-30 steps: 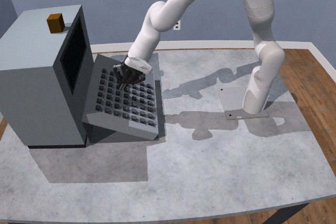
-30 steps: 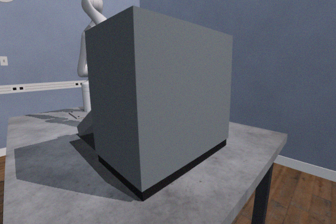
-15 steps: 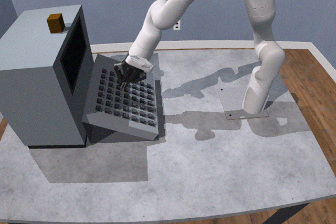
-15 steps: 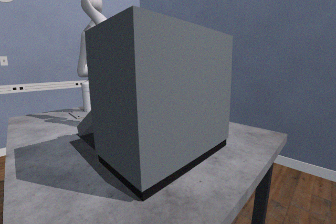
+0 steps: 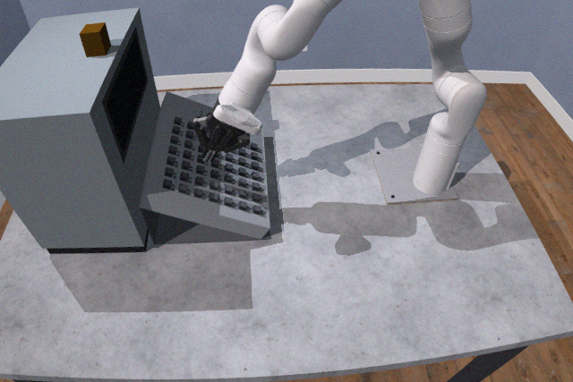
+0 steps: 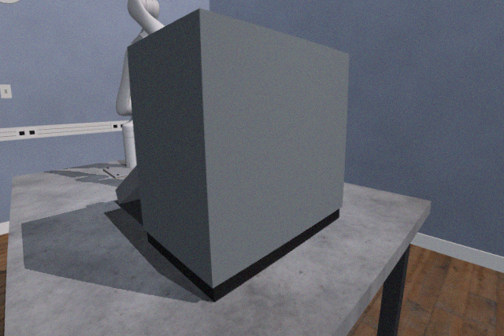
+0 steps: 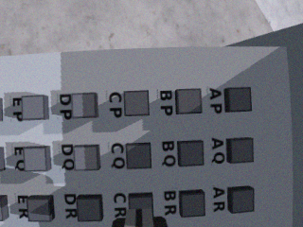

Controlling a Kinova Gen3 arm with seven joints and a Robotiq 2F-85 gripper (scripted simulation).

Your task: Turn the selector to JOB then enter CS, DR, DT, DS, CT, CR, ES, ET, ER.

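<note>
The machine's sloped key panel (image 5: pixel 203 213) (image 7: pixel 279 118) carries rows of dark keys. My gripper (image 5: pixel 208 156) (image 7: pixel 138 218) is shut and empty, its fingertips over the lower part of the CR key (image 7: pixel 140 200) in the wrist view. Whether they touch it cannot be told. The DR key (image 7: pixel 90 208) and the ER key (image 7: pixel 41 208) lie to its left. No key in the wrist view is lit. The CS, DS, ES, CT, DT and ET keys are outside the wrist view. I cannot make out the selector in any view.
The tall grey cabinet (image 5: pixel 60 174) (image 6: pixel 272 133) stands behind the panel, with a dark screen (image 5: pixel 127 96) facing it. An orange block (image 5: pixel 94 40) sits on top of the cabinet. The arm's base plate (image 5: pixel 393 179) is on the stone-grey table (image 5: pixel 323 313) (image 6: pixel 284 304).
</note>
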